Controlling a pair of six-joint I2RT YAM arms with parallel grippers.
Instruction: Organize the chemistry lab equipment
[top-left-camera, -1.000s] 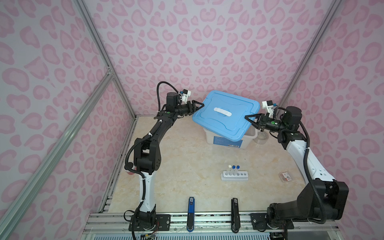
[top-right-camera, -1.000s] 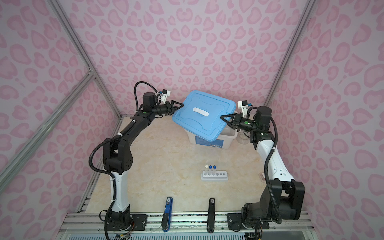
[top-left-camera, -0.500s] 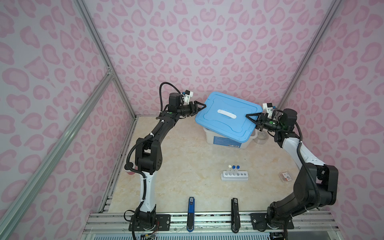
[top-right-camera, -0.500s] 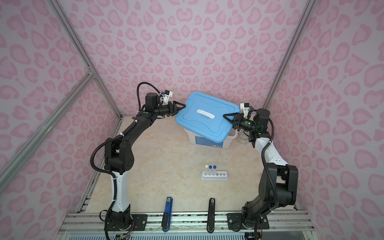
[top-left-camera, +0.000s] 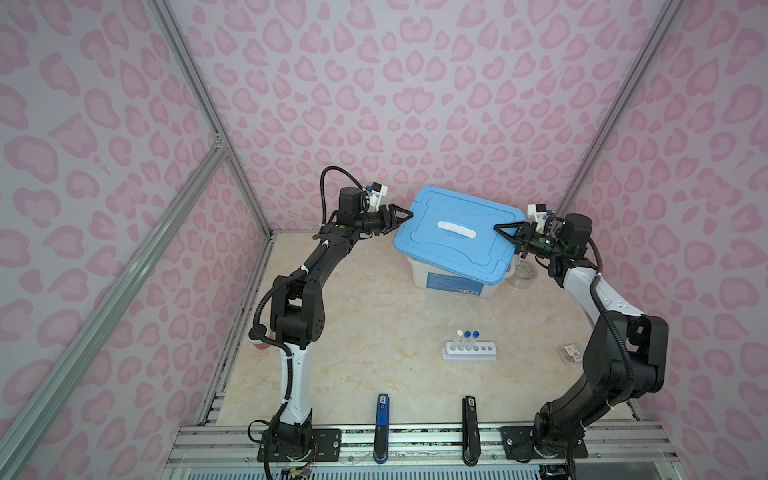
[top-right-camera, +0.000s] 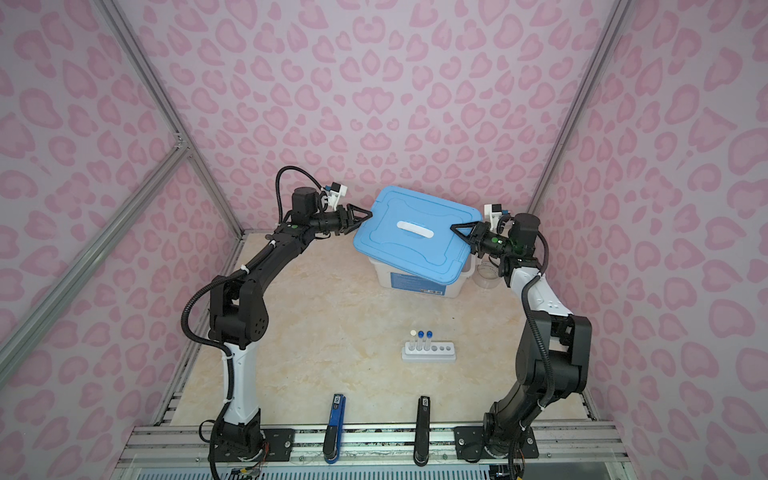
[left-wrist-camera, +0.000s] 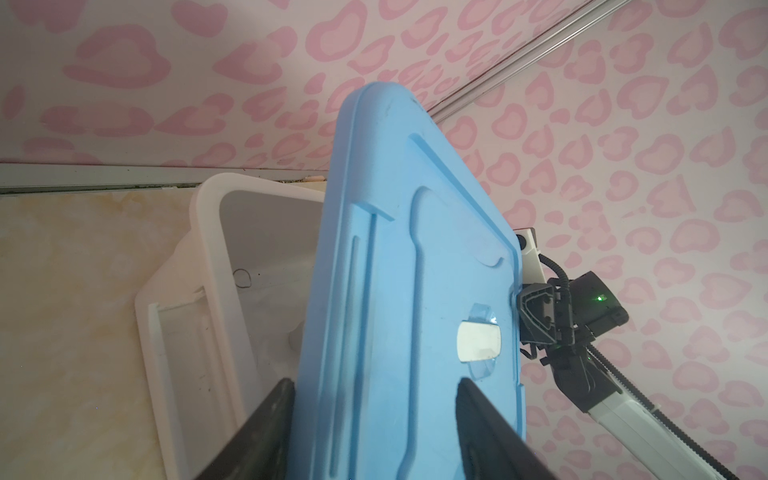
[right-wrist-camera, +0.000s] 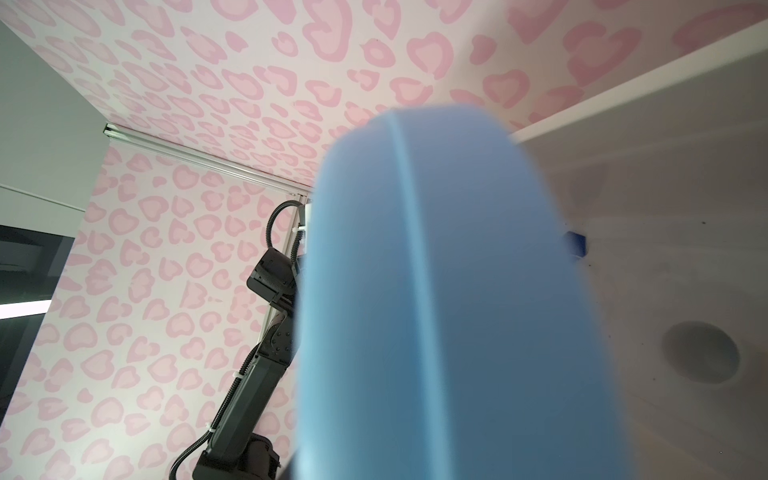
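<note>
Two robot arms reached to a blue lid (top-left-camera: 449, 245), raised and tilted over an open white box (top-left-camera: 453, 282) at the back of the bench (top-left-camera: 374, 332). The left hand (top-left-camera: 406, 216) stood open at the lid's left edge, a finger to either side. The right hand (top-left-camera: 503, 233) sat at the lid's right edge; whether it gripped could not be told. Nearer the front, well apart from the box, a white rack (top-left-camera: 469, 352) held three upright tubes (top-left-camera: 467, 338), one white-capped and two blue-capped. A clear tape roll (top-left-camera: 523, 274) lay just beside the box.
</note>
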